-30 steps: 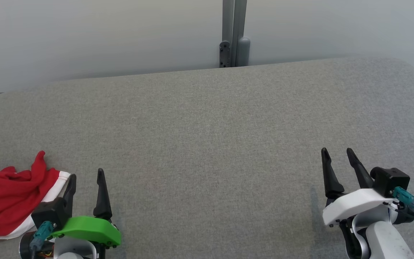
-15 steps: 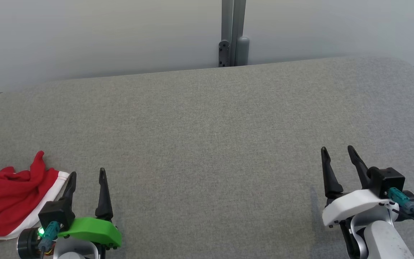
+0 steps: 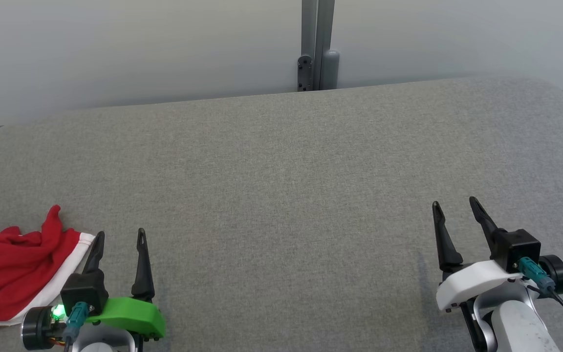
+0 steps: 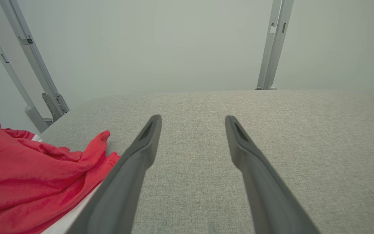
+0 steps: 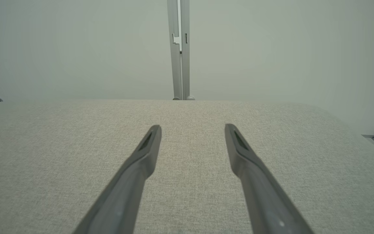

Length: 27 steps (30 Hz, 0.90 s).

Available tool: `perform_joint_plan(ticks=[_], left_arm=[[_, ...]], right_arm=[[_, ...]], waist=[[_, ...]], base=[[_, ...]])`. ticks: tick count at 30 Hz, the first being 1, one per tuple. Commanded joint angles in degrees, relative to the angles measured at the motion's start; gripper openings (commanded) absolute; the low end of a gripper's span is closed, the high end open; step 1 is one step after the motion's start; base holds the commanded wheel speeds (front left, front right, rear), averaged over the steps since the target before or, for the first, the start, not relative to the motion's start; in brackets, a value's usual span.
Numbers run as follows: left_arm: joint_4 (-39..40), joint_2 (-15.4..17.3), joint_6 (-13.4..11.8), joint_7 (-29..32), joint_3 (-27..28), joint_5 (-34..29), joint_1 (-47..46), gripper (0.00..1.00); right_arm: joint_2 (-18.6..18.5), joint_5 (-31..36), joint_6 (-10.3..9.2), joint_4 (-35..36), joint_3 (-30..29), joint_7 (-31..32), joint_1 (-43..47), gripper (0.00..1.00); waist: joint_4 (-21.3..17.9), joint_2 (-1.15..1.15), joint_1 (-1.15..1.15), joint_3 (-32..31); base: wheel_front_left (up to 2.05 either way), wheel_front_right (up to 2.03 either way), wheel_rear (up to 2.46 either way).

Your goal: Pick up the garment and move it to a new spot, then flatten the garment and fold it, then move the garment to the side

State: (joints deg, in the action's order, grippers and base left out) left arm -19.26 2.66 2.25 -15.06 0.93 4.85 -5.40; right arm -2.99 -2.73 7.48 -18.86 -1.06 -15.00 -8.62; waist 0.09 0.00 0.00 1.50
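A crumpled red garment (image 3: 10, 266) with white trim lies at the near left of the grey padded table (image 3: 281, 171), partly cut off by the head view's left edge. In the left wrist view the garment (image 4: 28, 175) bunches up to the left of my fingers. My left gripper (image 3: 120, 233) stands open just right of the garment, its left finger beside the white hem, nothing between its fingers. At the near right my right gripper (image 3: 453, 201) is open over bare fabric, far from the garment. In its own wrist view the right gripper (image 5: 193, 126) holds nothing.
A pale wall with a grey upright post (image 3: 316, 46) runs behind the table's far edge. Slanted grey frame bars (image 4: 28, 65) stand past the table's left end. The table's corners are rounded.
Both wrists have turned a little: the left gripper's base has shifted slightly right and the right gripper slightly left. The garment has not moved.
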Motion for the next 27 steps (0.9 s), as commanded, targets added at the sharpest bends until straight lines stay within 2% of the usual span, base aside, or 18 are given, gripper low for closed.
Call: perform_joint_plan(ticks=[1,6,12,27], left_arm=[[-0.18,0.40,-0.30,-0.12,-0.02,-0.20,-0.33,1.00],[-0.45,0.39,-0.03,-0.11,0.08,0.32,0.02,1.00],[-0.30,0.39,-0.38,-0.11,0.65,0.66,0.39,1.00],[1.09,0.34,-1.17,-0.11,1.83,2.36,1.17,1.00]], right_arm=[[-0.03,0.31,0.03,-0.10,0.04,-0.27,-0.39,1.00],[-0.01,0.20,0.03,-0.05,0.40,-0.27,0.00,1.00],[-0.09,0.15,0.03,0.39,2.09,-0.24,0.53,1.00],[-0.73,-1.01,0.03,1.69,7.46,-0.24,-0.25,1.00]], waist=[[0.11,0.00,0.00,-0.02],[1.20,0.00,0.00,0.03],[4.86,0.00,0.00,0.71],[20.02,0.00,0.00,3.01]], base=[[0.00,0.00,0.00],[0.00,0.00,0.00],[0.00,0.00,0.00],[0.00,0.00,0.00]])
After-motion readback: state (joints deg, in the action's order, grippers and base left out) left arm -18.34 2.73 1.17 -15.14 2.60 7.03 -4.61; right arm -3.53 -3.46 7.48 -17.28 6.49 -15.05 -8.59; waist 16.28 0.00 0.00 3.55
